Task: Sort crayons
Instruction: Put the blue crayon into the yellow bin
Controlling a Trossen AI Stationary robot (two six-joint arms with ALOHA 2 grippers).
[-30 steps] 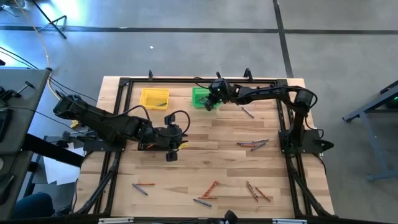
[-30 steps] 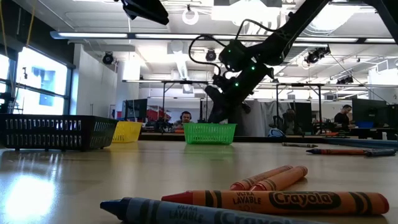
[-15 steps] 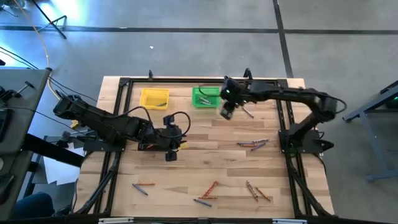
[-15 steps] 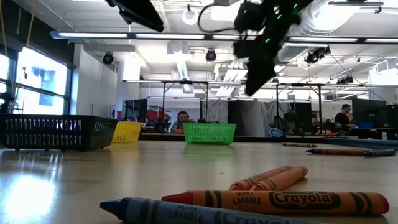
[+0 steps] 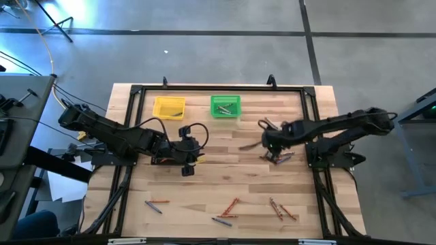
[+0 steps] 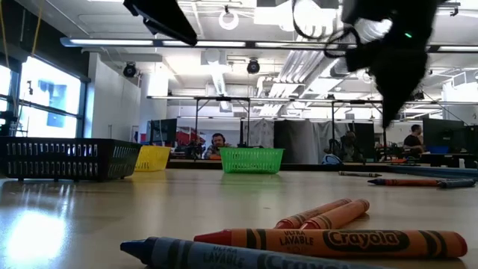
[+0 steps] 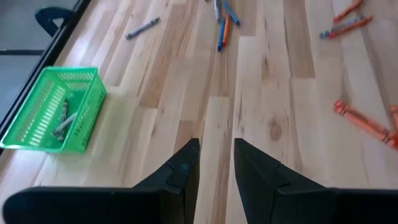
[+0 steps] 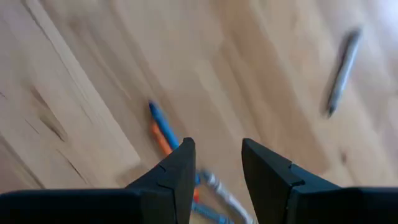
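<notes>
Over the table's 3 o'clock side, your right gripper hangs w/ fingers apart, empty, above a crayon cluster, apparently lining up a pick. Left gripper waits near centre, fingers narrowly parted, empty. Green bin at 12 o'clock holds sorted crayons.

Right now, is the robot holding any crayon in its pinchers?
No. The right gripper is open and empty above some crayons. The left gripper is open and empty too.
</notes>
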